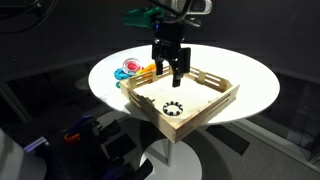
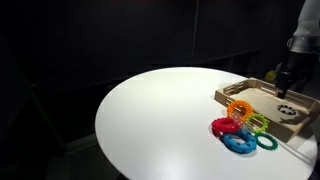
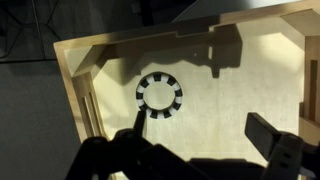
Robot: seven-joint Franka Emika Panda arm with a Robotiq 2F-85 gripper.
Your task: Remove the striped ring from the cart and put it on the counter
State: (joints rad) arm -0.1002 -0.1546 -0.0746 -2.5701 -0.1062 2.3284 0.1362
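In an exterior view, the black two-fingered claw (image 1: 170,68) is hanging straight down from the arm's wrist, which is coming in from the top edge. It's hovering over the far part of the shallow square light-wood tray with slatted sides (image 1: 205,113), fingers standing clearly apart with nothing between them. The small flat black-and-white striped ring (image 1: 172,108) is lying on the tray's pale floor toward the near corner, below the claw and not touching it. The tray is sitting on the big round white tabletop (image 1: 255,75), with a cluster of red, blue and orange toy rings (image 1: 131,68) lying just beside it. In an exterior view, the tabletop (image 2: 160,115) is filling the middle and the arm is dropping in at the right edge. The claw (image 2: 283,82) is hanging dark over the tray (image 2: 232,97), too dim here to judge its opening. The ring (image 2: 285,111) is lying flat inside, and the toys (image 2: 242,128) are resting on the tabletop against the tray's outside. In the wrist view, the camera is looking straight down into the tray (image 3: 72,80). The ring (image 3: 159,95) is lying flat on the floor, clear of every wall, and the claw (image 3: 195,135) is gaping wide and empty at the bottom edge, with the ring ahead of its fingers (image 3: 268,135).
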